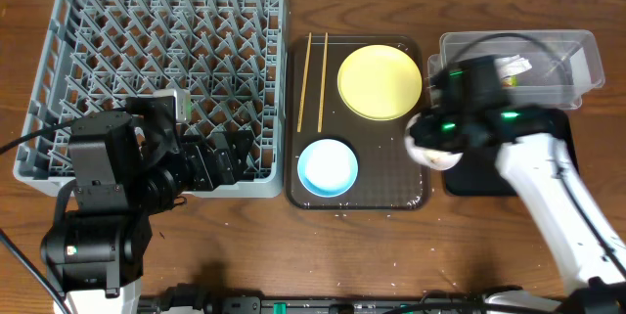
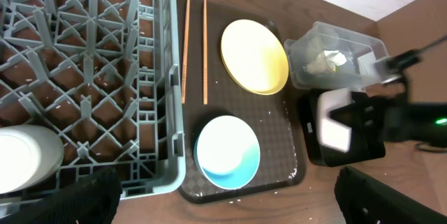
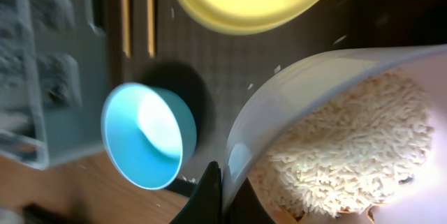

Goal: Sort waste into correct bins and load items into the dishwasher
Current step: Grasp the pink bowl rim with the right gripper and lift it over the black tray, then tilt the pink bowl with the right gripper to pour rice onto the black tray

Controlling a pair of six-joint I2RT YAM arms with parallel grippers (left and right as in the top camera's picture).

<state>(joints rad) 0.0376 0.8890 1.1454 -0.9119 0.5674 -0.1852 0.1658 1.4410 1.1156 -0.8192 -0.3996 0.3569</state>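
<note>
Your right gripper (image 3: 223, 199) was clamped on the rim of the white bowl (image 3: 269, 105) — one dark finger (image 3: 208, 192) pressed the outside wall. Rice scraps (image 3: 349, 147) filled the bowl. It hung at the right edge of the brown tray (image 1: 411, 195), just beside the black tray (image 1: 469, 182). I could not tell how much the bowl was tipped.

Your right arm came in from the near right corner and slanted up and left, with its wrist next to the clear tub (image 1: 579, 60), where the paper napkin (image 1: 515, 65) lay.

Your left gripper (image 1: 220, 157) was spread wide and held nothing. That arm sat folded at the near left, pointing right along the front edge of the dish rack (image 1: 59, 60). The white cup (image 2: 24, 158) sat inside the rack.

On the brown tray, the two chopsticks (image 1: 313, 79) lay side by side — long way pointing from front to back, next to the rack. The yellow plate (image 1: 380, 81) lay flat at the far end, and the blue bowl (image 1: 327, 167) stood open side up at the near end.
</note>
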